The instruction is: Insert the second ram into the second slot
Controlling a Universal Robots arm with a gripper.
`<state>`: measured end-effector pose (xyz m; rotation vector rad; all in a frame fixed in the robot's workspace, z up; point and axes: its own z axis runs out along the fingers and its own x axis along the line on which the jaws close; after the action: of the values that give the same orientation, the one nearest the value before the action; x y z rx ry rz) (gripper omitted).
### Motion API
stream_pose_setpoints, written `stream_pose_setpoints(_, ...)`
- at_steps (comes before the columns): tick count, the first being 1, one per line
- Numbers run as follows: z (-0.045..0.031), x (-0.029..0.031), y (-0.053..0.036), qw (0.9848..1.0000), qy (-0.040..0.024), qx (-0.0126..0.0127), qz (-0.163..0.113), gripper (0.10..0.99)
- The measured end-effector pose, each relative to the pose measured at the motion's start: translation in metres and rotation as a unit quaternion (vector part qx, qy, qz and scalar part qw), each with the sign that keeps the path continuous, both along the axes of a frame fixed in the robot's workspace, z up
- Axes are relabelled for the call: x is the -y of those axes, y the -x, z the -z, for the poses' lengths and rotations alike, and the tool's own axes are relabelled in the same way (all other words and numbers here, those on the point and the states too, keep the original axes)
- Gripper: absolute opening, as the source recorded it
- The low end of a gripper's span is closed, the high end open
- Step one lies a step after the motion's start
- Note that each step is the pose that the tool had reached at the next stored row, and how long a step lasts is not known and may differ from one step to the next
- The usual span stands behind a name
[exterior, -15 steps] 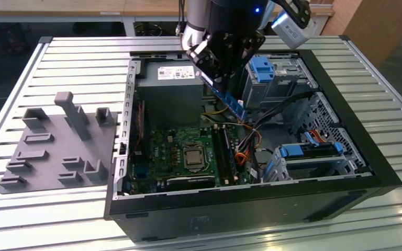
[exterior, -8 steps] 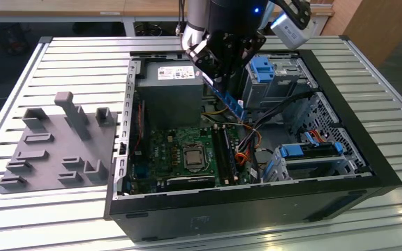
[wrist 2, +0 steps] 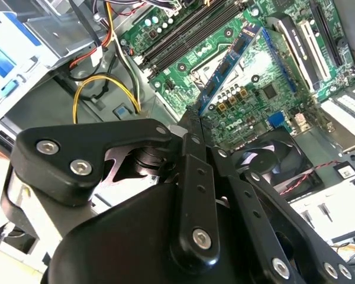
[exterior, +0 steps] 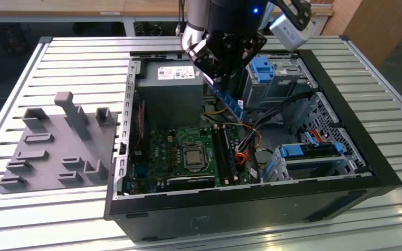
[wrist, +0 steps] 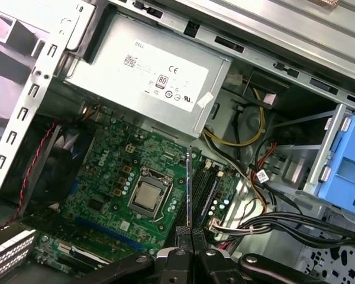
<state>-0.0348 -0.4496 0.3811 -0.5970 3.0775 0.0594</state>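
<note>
Jaws clamp narrow on one memory stick (exterior: 227,100), pinching the top end of the thin, flat blue board beneath the dark arm (exterior: 219,26) in the upper middle of the exterior view. That single stick hangs tilted over the one black computer case (exterior: 257,212), its lower end toward the frame's centre, above a tangle of cables (exterior: 271,112) and clear of the green circuit board (exterior: 176,157); it sits in no slot. In the second wrist view the memory stick (wrist 2: 236,59) reads as a long narrow strip with a row of dark chips. In the first wrist view the memory stick (wrist: 189,189) is edge-on, a thin line beside the long dark slots (wrist: 208,188), whose number I cannot tell. The circuit board carries one square silvery processor (wrist: 147,197). One boxy grey metal power supply (exterior: 169,94) stands just left of the stick. One chunky blue plastic latch (exterior: 264,68) shows right of the arm, a second latch (exterior: 302,151) at lower right. One round black fan (wrist 2: 266,157) and one looped yellow cable (wrist 2: 100,89) lie inside. The case rests on a ribbed metal bench (exterior: 68,57). At the exterior view's left lies one flat grey plate (exterior: 54,151) studded with upright blocks (exterior: 71,112).
</note>
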Motion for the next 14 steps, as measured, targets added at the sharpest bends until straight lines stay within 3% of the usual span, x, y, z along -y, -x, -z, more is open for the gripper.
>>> stream_pose_setpoints(9, 0.0002, 0.0, 0.0, 0.9994, 0.0011, 0.0, 0.034, 0.118)
stream_pose_setpoints(14, 0.0005, 0.0, 0.0, 0.9978, 0.002, 0.0, 0.066, 0.118)
